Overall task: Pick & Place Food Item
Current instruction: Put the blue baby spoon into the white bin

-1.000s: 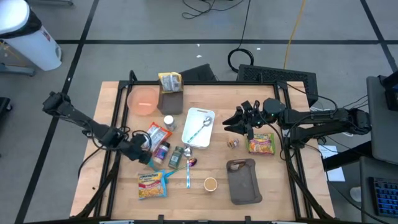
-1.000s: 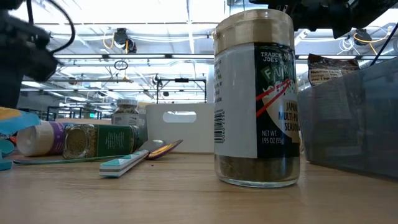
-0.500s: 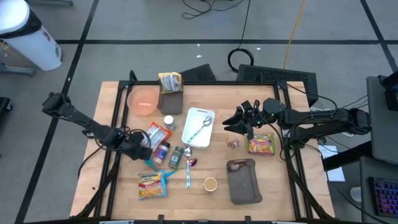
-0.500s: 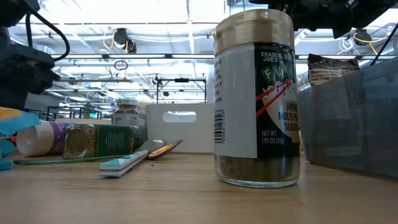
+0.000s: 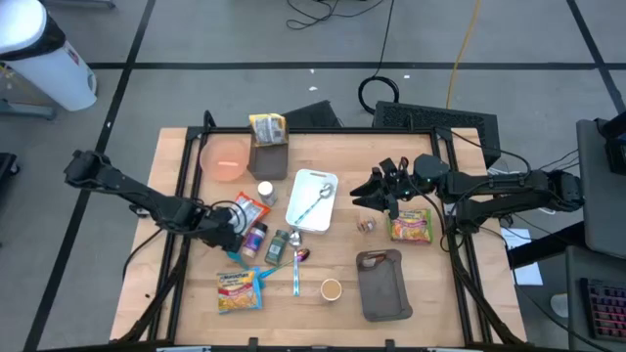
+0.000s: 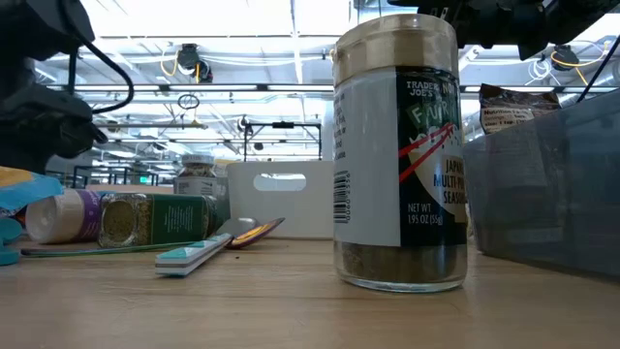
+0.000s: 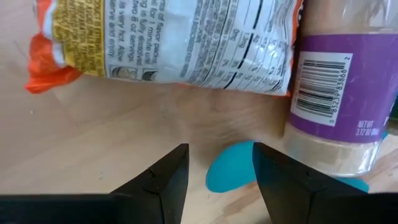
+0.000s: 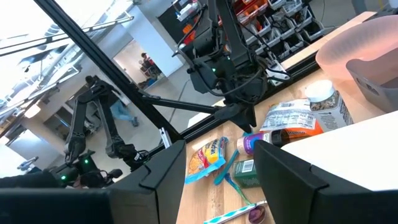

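Left tool (image 5: 233, 238) low over the counter (image 5: 450, 284), jaws parted, empty.
Orange-and-white packet (image 7: 174, 43) at its 12 o'clock; right tool (image 5: 364, 193) open, aloft.

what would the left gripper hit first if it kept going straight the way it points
Probably the blue utensil tip, which lies just ahead between the open fingers of the left gripper. Past it are the purple-labelled bottle and the orange packet. Depth is unclear, so it might touch the table first.
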`<control>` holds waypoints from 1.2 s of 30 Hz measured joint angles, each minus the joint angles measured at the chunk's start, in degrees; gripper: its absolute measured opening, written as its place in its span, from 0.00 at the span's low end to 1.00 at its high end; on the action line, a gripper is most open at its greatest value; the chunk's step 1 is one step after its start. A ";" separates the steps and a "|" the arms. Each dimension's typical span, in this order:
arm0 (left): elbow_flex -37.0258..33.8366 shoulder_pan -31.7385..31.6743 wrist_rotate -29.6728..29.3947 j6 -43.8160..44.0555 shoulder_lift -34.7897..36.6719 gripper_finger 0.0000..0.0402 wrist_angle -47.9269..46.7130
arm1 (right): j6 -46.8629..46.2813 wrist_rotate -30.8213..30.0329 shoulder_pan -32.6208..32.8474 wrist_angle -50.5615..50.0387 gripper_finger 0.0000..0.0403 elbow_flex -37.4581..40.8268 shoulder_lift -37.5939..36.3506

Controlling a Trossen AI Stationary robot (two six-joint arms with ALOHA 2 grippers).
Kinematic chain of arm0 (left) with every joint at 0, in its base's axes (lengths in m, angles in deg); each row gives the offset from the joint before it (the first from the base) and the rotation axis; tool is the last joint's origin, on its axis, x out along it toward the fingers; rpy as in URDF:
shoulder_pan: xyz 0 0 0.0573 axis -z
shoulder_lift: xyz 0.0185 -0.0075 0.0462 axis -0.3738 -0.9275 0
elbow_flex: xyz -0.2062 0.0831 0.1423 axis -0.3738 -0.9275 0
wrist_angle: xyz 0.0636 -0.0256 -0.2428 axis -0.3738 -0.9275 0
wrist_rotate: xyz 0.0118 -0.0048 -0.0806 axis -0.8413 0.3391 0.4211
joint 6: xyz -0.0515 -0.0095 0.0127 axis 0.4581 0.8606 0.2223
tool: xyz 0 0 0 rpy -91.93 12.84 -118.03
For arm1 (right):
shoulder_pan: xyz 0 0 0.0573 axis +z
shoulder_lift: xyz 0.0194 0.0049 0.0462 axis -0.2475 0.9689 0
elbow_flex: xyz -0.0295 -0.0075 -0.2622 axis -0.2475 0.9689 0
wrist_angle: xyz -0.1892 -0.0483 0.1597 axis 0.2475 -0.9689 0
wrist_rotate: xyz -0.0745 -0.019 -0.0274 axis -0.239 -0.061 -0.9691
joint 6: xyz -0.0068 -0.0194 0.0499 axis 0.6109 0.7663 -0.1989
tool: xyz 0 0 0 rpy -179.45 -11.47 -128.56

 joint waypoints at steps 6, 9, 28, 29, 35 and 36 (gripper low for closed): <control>0.00 -1.93 3.37 -3.20 -1.50 0.46 1.93 | 0.10 0.00 0.00 -0.02 0.45 0.00 0.00; 0.00 -2.67 4.69 -3.71 -2.24 0.43 1.97 | 0.21 0.00 0.00 -0.02 0.45 0.00 0.00; 2.40 -6.02 14.14 -12.71 -2.38 0.02 2.00 | 1.08 0.02 0.00 -0.02 0.45 0.00 0.00; 3.16 -6.02 14.13 -13.36 -2.38 0.02 1.17 | 1.10 0.02 -0.01 -0.02 0.45 0.00 0.00; 11.47 -6.76 10.16 -17.68 -2.09 0.01 -9.82 | 1.68 0.03 -0.01 -0.02 0.45 0.00 0.00; 13.37 -7.04 9.01 -18.68 -1.84 0.01 -11.84 | 1.75 0.02 -0.01 -0.02 0.45 0.00 0.00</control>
